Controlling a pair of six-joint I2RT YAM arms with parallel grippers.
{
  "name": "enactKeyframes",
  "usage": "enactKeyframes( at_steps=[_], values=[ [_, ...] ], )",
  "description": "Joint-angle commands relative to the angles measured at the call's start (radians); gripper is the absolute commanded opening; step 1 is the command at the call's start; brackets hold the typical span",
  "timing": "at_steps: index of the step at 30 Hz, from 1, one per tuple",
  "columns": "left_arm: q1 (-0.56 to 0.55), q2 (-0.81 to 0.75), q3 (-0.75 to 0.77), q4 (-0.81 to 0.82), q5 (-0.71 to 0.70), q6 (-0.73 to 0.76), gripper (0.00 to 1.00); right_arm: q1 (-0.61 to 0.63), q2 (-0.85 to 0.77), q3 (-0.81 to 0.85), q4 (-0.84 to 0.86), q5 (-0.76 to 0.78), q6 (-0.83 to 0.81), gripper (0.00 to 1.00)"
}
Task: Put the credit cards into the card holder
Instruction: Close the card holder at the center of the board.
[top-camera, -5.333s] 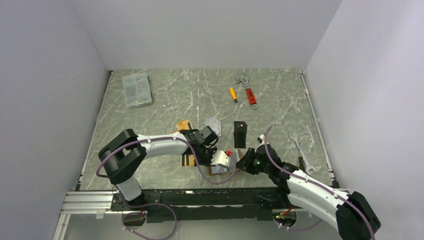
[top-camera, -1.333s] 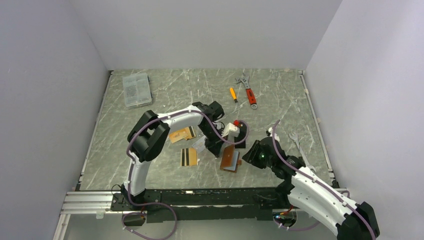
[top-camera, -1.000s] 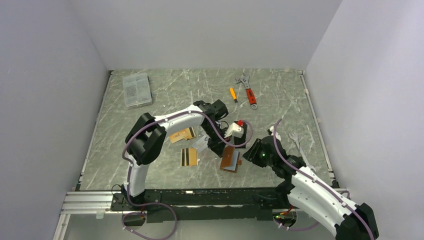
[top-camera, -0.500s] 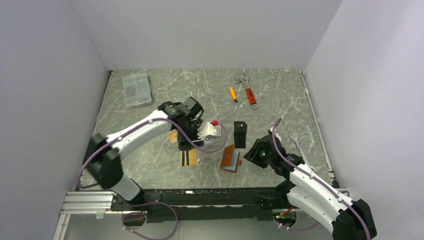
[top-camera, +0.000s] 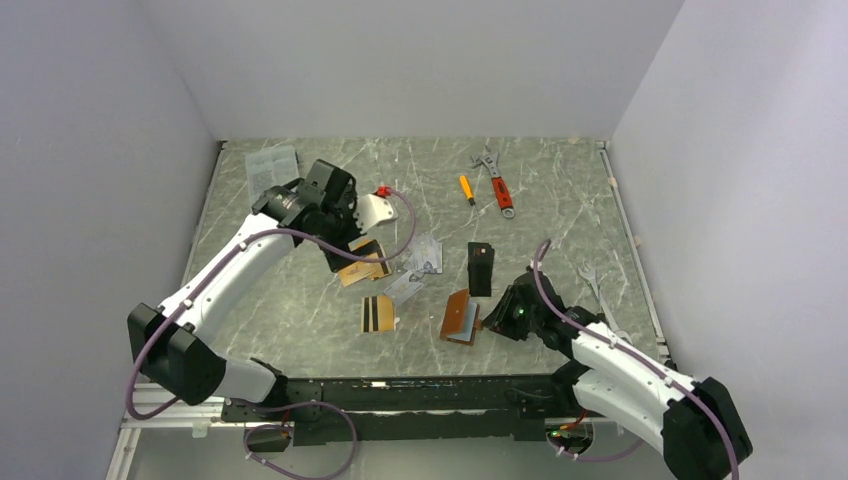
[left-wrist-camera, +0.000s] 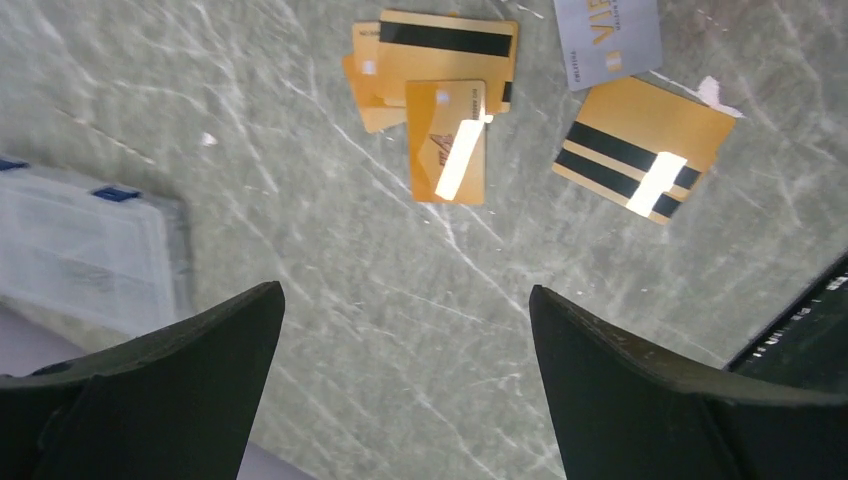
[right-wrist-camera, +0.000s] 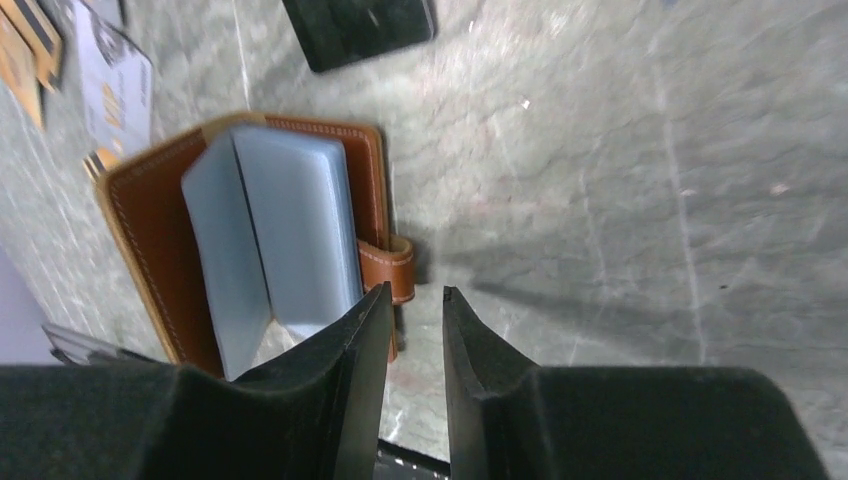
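The card holder (top-camera: 460, 317) lies open near the front, brown leather (right-wrist-camera: 140, 230) with clear sleeves facing up. Loose credit cards lie to its left: orange ones (top-camera: 362, 262), a gold one with black stripes (top-camera: 377, 313) and silver ones (top-camera: 425, 252). My left gripper (top-camera: 337, 245) hangs open and empty above the table, back-left of the cards; in the left wrist view the orange cards (left-wrist-camera: 446, 140) and the striped card (left-wrist-camera: 640, 150) lie ahead of it (left-wrist-camera: 405, 290). My right gripper (right-wrist-camera: 416, 290) sits low by the holder's snap tab (right-wrist-camera: 388, 268), its jaws a narrow gap apart with only table between.
A black box (top-camera: 480, 268) lies just behind the holder. A clear plastic case (top-camera: 272, 163) sits at the back left, partly behind my left arm. An orange screwdriver (top-camera: 466, 189) and red wrench (top-camera: 497, 180) lie at the back, a spanner (top-camera: 600, 300) at the right.
My left gripper opened and the left arm swung up and back-left, away from the holder. My right gripper kept its narrow gap and stayed beside the holder.
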Motion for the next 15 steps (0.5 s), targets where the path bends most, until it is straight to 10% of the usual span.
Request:
enactKeyframes(
  at_steps=[1,8,15],
  values=[
    [0.085,0.043,0.015,-0.055,0.223,-0.045,0.99,0.066,0.052,0.016,0.065,-0.054,0.023,0.28],
    [0.080,0.003,-0.117,0.003,0.355,-0.022,0.99,0.083,-0.020,0.093,-0.071,-0.009,-0.057,0.31],
    [0.081,0.056,-0.105,-0.012,0.391,-0.054,0.99,0.040,-0.063,0.169,-0.146,0.037,-0.191,0.56]
  ],
)
